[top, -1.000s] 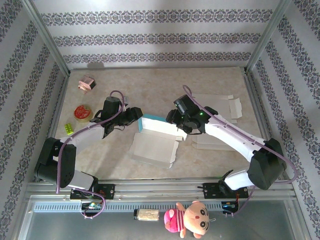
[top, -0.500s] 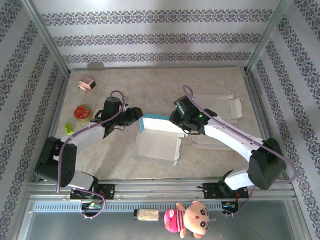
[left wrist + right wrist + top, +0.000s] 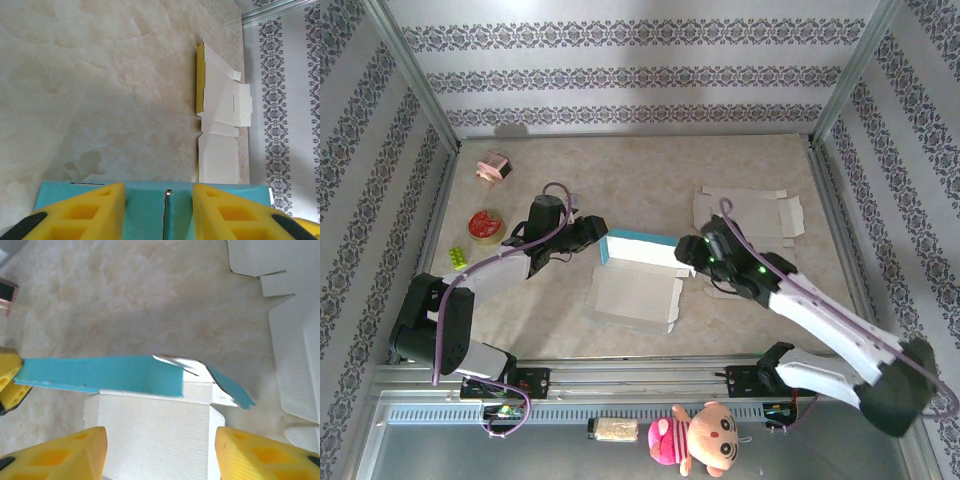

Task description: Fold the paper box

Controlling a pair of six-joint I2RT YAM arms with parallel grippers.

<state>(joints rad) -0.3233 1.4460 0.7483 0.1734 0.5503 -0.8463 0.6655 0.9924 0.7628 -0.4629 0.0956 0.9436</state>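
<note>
The paper box [image 3: 632, 290] lies mid-table, a white panel flat with a teal wall [image 3: 642, 246] standing along its far side. My left gripper [image 3: 592, 231] is at the wall's left end, shut on it. In the left wrist view the teal card [image 3: 145, 210] fills the space between the yellow fingers [image 3: 90, 210]. My right gripper [image 3: 686, 252] hovers at the box's right end, open. In the right wrist view its fingers [image 3: 75, 450] stand wide over the white panel [image 3: 155, 425], with the teal wall [image 3: 100, 374] and loose end flaps [image 3: 225, 390] beyond.
Flat white carton blanks [image 3: 750, 213] lie at the back right, close behind the right gripper, and show again as blanks [image 3: 220, 125] in the left wrist view. A pink object [image 3: 493, 167], a red dish [image 3: 485, 225] and a green brick [image 3: 458, 258] sit at the left.
The right arm has swung back toward the near right, drawing its gripper off the box's right end. Its jaws narrowed a little. The left gripper has held still.
</note>
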